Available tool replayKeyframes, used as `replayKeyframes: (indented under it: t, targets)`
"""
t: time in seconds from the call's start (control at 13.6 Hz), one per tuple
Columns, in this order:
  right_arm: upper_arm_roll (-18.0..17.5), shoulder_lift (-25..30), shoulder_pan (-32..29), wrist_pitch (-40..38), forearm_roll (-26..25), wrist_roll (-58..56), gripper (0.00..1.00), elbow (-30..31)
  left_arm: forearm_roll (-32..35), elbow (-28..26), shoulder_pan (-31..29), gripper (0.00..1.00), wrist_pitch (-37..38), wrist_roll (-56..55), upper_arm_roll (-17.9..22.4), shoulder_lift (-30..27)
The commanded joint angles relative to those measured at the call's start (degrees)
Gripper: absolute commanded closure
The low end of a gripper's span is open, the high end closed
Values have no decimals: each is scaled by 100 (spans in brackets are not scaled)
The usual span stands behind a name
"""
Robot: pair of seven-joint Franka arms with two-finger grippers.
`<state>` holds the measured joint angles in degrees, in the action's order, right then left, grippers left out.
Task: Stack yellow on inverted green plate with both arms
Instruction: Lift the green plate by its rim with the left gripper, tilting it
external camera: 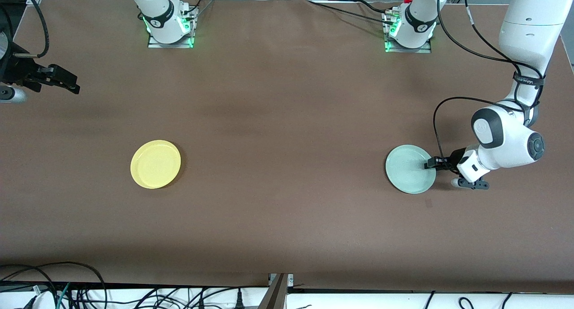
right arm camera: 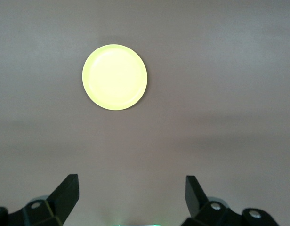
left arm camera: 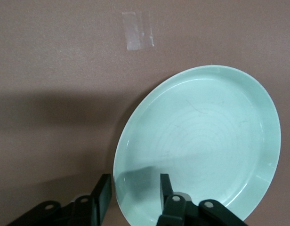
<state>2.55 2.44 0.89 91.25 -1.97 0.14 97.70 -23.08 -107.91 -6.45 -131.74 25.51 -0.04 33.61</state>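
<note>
- Left gripper at the green plate's three o'clock edge, fingers straddling its rim, not closed.
- Right gripper waits spread apart, at ten o'clock from the yellow plate.

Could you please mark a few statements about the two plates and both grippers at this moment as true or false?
1. The left gripper has its fingers astride the rim of the green plate. True.
2. The yellow plate sits on the green plate. False: they lie apart on the table, yellow toward the right arm's end.
3. The right gripper is open. True.
4. The right gripper holds the yellow plate. False: it waits away from that plate, holding nothing.
</note>
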Motion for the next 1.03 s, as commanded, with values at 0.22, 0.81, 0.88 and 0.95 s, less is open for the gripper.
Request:
replayKeyframes:
  t: [0.22,0.81,0.88,0.95]
  targets:
    - [-9,28,-28,-63,92,21,0,-5,-127,-168,56,76,-263,226,31,-39]
    - [-8,28,-28,-72,92,21,0,-5,-118,-204,91,100,-326,226,31,-65]
    - [0,28,-28,-72,92,30,0,-5,-92,-143,100,100,-308,217,31,-100]
    - [-8,37,-28,-72,92,30,0,-5,-13,-29,161,100,-273,191,31,-196]
